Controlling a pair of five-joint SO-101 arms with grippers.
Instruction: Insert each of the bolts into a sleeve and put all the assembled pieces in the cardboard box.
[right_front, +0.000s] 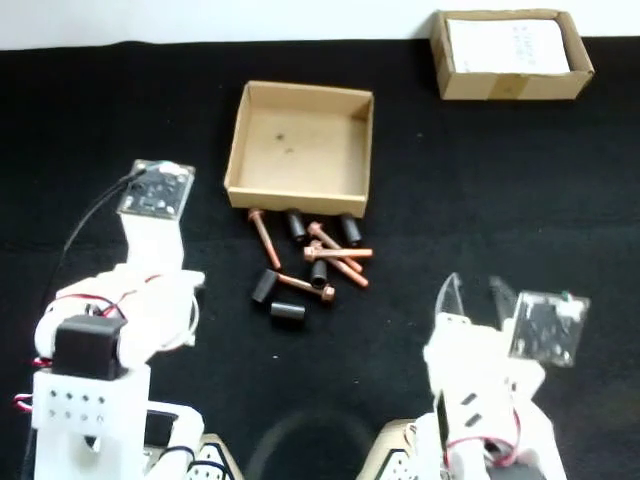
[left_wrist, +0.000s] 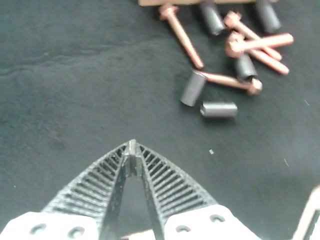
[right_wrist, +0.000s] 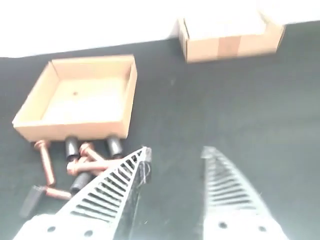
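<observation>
An open cardboard box (right_front: 240, 150) stands empty at the middle back of the black table. Just in front of it lies a loose pile of copper bolts (right_front: 338, 253) and black sleeves (right_front: 288, 312), none joined. The left wrist view has the same bolts (left_wrist: 182, 36) and sleeves (left_wrist: 218, 109) ahead of my left gripper (left_wrist: 132, 150), which is shut and empty, well above bare cloth. My right gripper (right_front: 475, 295) is to the right of the pile, open and empty. In its own view the right gripper (right_wrist: 176, 152) faces bare cloth to the right of the box (right_wrist: 127, 95), with bolts (right_wrist: 45, 165) off to one side.
A second cardboard box (right_front: 505, 88) holding white paper stands at the back right corner. The left arm's white body (right_front: 90, 360) fills the front left, and the right arm's base (right_front: 485, 400) the front right. Black cloth covers the table.
</observation>
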